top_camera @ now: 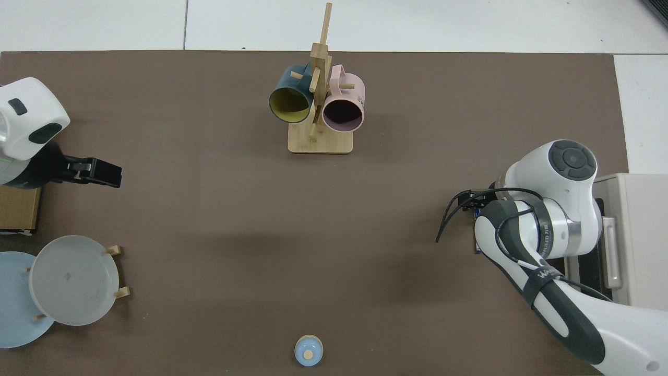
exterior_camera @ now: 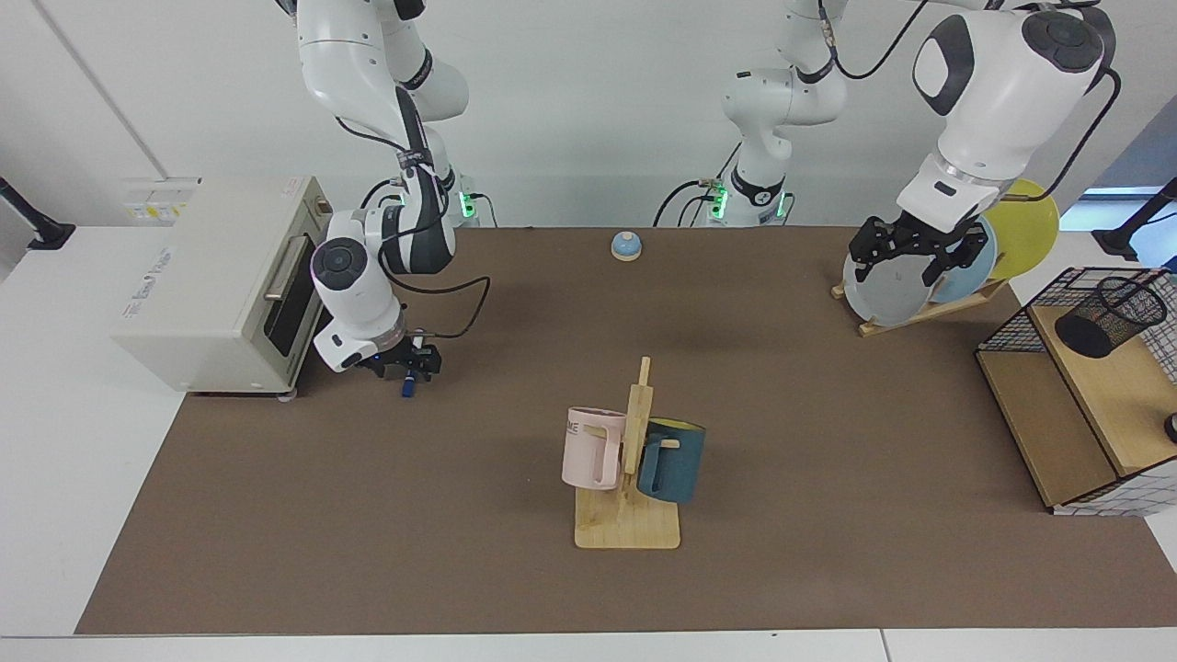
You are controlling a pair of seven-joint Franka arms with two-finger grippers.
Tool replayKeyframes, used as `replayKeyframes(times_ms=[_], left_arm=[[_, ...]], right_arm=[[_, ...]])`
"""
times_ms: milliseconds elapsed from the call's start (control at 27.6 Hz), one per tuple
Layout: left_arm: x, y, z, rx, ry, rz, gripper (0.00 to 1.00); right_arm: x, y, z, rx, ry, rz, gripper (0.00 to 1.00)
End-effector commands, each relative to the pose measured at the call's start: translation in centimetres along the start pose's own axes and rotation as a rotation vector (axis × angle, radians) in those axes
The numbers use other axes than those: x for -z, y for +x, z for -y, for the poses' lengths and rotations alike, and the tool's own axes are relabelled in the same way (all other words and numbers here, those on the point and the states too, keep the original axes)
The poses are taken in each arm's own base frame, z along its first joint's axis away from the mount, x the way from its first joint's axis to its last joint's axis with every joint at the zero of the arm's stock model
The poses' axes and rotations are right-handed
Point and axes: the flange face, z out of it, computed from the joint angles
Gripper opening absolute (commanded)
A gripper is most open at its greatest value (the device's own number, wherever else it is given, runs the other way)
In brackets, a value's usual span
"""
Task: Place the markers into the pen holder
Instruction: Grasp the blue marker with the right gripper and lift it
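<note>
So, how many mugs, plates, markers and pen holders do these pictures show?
Mugs: 2, pink mug, dark blue mug.
Plates: 3, grey plate, light blue plate, yellow plate, behind the left gripper.
Markers: 1, at the right gripper.
Pen holders: 1.
Total: 7.

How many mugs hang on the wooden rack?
2. The pink mug hangs on the wooden rack toward the toaster side; the dark blue mug hangs on the opposite side. None seems hidden.
</note>
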Motion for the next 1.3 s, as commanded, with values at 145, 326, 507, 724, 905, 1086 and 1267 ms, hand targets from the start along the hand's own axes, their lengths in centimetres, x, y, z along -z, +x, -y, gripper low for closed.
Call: replayKeyframes(times_ms=[145,326,507,724,905,1086,1267], left_arm=[[0.1,-0.7,-0.2,-0.002,0.005,-0.004,1.00],[0.1,-0.7,-0.2,-0.002,0.003,-0.004,1.00],[0.1,-0.7,-0.2,-0.004,0.005,-0.004,1.00],[0.1,-0.8,-0.3,-0.009,0.004,0.007,1.00],[0.0,-0.8,-1.6,-0.028,0.001,0.011,1.00],[-0.2,-0.8,-2.8,-0.054,-0.024,0.017,1.00],[-0.3,-1.0,-3.4,-0.336,-0.047,0.020,1.00]], right_arm=[[-0.3,0.0,-0.1,0.023,0.013,-0.013,0.00],[-0.1,0.0,0.0,0.013,0.013,-0.011,0.00],[1.2,0.5,0.3,-0.051,0.017,-0.001,0.00],[6.4,1.3,5.0,-0.219,0.053,0.043,0.00],[11.2,1.8,7.8,-0.371,0.138,0.096,0.00],[14.4,1.4,9.0,-0.508,0.213,0.188,0.00],[17.9,1.4,10.2,-0.617,0.313,0.260,0.00]])
